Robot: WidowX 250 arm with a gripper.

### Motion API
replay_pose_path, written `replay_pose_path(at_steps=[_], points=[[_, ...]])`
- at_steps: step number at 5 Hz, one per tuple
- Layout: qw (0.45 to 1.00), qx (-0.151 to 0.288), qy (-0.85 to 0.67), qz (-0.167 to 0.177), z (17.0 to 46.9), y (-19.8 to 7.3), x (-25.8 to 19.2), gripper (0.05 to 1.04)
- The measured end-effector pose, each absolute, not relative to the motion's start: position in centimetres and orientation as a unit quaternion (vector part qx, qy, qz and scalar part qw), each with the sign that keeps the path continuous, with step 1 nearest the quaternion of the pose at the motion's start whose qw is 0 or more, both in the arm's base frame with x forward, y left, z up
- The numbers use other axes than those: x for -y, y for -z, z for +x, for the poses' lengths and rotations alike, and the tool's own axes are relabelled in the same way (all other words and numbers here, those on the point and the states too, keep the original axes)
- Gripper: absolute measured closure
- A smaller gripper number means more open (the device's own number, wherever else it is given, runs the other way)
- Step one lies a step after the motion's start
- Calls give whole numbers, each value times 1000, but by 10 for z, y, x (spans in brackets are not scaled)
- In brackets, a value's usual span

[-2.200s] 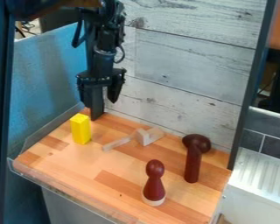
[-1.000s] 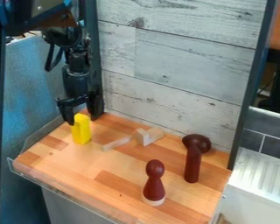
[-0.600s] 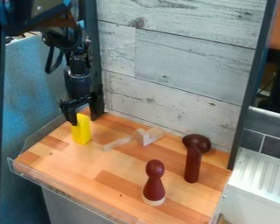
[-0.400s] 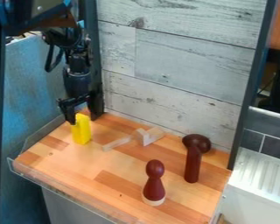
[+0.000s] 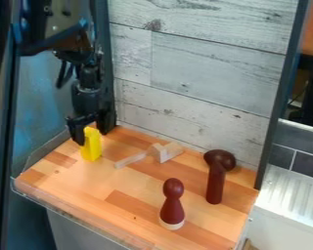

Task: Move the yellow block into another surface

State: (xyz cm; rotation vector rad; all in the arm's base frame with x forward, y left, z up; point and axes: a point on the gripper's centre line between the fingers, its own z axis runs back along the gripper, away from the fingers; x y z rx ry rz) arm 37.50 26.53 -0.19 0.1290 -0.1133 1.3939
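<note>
Apparently the move is barely begun: the yellow block (image 5: 92,146) stands upright at the worktop's (image 5: 84,190) left, the claw (image 5: 91,132) down by its top. Whether it grips, I can't tell; lifting, carrying and setting down elsewhere remain.

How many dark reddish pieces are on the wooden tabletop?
2: the pin-shaped piece, upright near the front, and the mallet-shaped piece, farther back and right in the view. Another could be hidden behind the pincer.

Black arm (image 5: 49,22) at the upper left, its tool (image 5: 90,134) low and downward
</note>
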Motion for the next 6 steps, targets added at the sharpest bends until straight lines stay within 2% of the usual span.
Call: replay_pose_path(at_steps=[1,2,3,4,5,6], points=[[764,52,-640,63,376,0,-267,392],[772,61,-628,79,374,2,-269,503],[804,82,-581,97,373,-2,-250,503],[841,154,-500,138,379,-26,-210,503],[853,220,-439,180,381,-41,-177,503],[825,264,-434,246,381,-50,-181,503]])
